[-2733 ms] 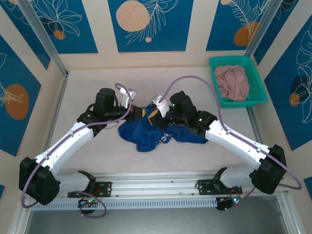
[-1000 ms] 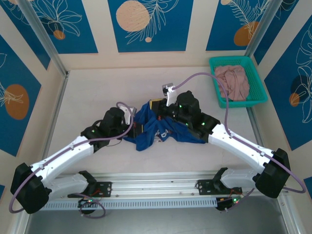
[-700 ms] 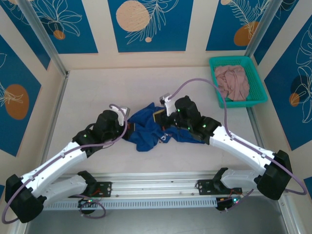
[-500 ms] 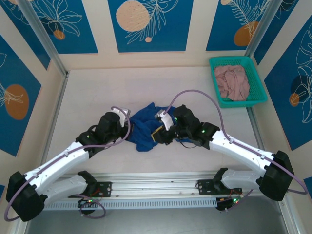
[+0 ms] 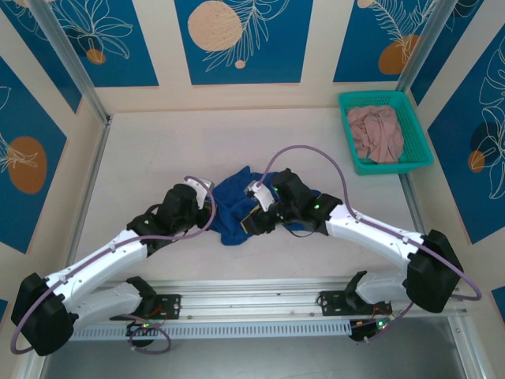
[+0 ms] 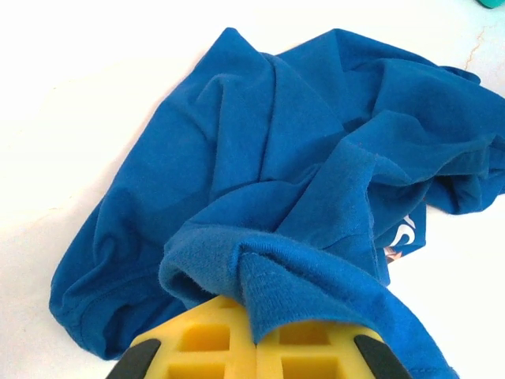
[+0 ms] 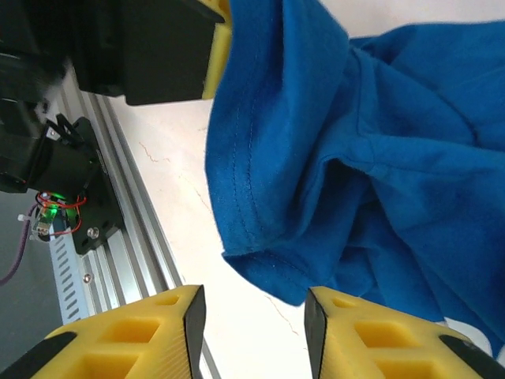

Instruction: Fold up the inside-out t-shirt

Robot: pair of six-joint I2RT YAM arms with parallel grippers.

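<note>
1. A pale beige desk (image 5: 158, 150) was seen, matt, with faint hairline cracks picked up in the right wrist view.
2. The desk was enclosed by cream walls on three sides, hung with blue wall panels (image 5: 241, 39) printed with orange circles and white leaf outlines.
3. An aluminium rail (image 5: 252, 304) was run along the near edge, with both arm bases bolted to it.
4. A teal basket (image 5: 380, 166) was set at the far right corner of the desk, with a dusty-pink garment (image 5: 376, 133) bundled inside it, well apart from the arms.
5. The inside-out t-shirt (image 5: 233, 204) was found crumpled near the middle of the desk, between the two hands.
6. Its long axis was judged to run roughly left-to-right in the top view; which end was collar or hem could not be told.
7. A small white print (image 6: 402, 235) was noted on the shirt's right side in the left wrist view.
8. The left hand (image 6: 256, 341) was pressed together on a raised fold of the t-shirt, the cloth pinched between its yellow pads at the heap's left edge.
9. The right hand (image 7: 252, 332) was held spread, nothing between its fingers, just beside a stitched hem on the heap's near right side.
</note>
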